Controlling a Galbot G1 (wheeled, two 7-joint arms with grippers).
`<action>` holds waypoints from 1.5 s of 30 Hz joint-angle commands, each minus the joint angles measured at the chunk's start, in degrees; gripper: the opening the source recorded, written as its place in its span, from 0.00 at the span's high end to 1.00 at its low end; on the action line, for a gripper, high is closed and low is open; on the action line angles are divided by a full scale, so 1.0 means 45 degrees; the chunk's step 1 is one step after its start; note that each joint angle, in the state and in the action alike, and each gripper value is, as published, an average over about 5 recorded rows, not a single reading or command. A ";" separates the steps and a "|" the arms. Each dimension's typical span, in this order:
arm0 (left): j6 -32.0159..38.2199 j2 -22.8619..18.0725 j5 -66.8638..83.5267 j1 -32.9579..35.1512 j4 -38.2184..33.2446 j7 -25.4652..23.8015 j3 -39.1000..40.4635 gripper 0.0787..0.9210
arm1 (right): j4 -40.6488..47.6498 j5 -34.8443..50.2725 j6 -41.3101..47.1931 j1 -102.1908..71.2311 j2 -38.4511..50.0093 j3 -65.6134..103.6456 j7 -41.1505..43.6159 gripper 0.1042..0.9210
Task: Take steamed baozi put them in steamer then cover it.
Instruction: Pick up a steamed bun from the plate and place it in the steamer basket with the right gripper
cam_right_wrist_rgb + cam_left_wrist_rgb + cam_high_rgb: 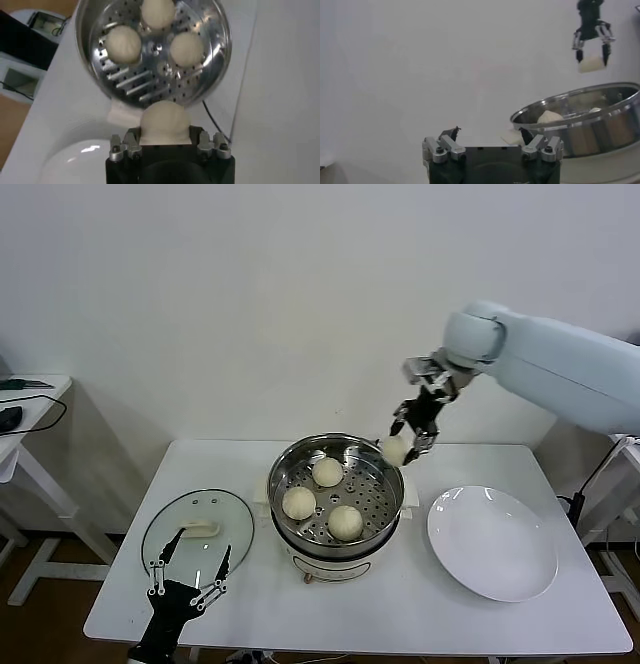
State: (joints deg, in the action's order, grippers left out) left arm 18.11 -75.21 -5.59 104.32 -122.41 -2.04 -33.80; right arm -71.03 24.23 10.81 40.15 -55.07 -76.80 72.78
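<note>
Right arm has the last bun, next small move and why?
Probably carry it inward over the steamer's free spot, then lower. The right tool grips the fourth bun above the far right rim; three buns already sit inside. The left tool waits open by the lid.

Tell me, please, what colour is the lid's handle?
Cream-white handle, clearest in the head view.

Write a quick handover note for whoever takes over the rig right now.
Right gripper: shut on the fourth baozi, raised over the steamer rim on the plate side.
Left gripper: open, idle at the table's near edge by the glass lid, which lies flat on the table.
Done: three baozi in the steamer; white plate emptied.
Left: drop the fourth in, then cover.
</note>
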 commanded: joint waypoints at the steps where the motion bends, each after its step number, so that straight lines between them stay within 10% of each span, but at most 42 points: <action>1: 0.0030 -0.0041 -0.0008 -0.0002 0.0073 0.0003 -0.0009 0.12 | -0.0177 0.0591 0.0644 0.0381 -0.1699 -0.1449 -0.0679 0.35; 37: 0.0138 -0.0060 0.0008 0.0011 0.0213 0.0079 -0.0078 0.12 | 0.0327 -0.0370 0.0708 -0.0993 -0.2275 -0.1898 -0.1559 0.31; 45: 0.0119 -0.0027 -0.0015 0.0009 0.0217 0.0113 -0.0049 0.12 | 0.0099 -0.0550 0.0595 -0.0864 -0.2100 -0.1781 -0.1490 0.15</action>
State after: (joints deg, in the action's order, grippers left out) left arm 18.72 -75.39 -5.60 104.31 -121.44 -1.56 -34.05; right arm -70.04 22.41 13.70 36.09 -64.80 -84.91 66.04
